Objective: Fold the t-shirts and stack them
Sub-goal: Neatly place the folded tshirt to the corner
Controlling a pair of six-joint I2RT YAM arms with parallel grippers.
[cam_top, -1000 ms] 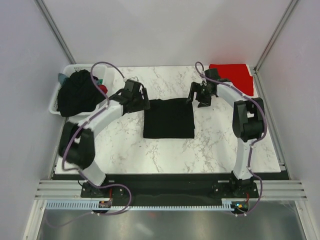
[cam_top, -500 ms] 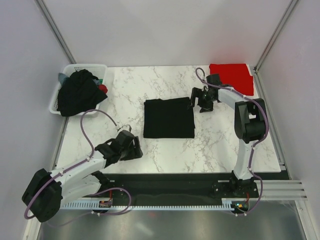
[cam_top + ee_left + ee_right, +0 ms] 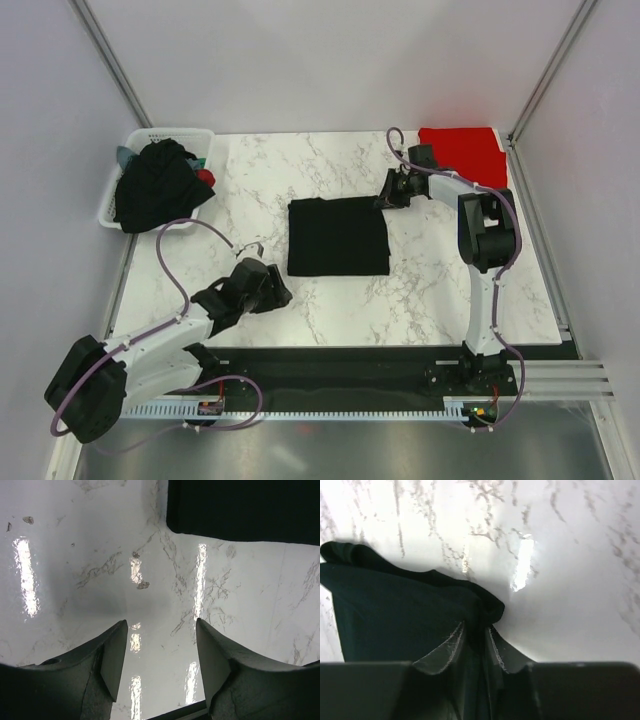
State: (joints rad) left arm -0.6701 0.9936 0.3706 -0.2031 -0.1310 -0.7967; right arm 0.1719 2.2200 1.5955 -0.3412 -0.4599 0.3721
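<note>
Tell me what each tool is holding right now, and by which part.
The right tool pinches the black t-shirt by its far right corner. The left tool is open above the marble table and holds nothing.

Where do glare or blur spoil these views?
Left wrist: lamp reflections streak the marble table with bright bars. Right wrist: table blown out white, the black t-shirt nearly featureless, right gripper soft and close. Top external: evenly lit, sharp.
</note>
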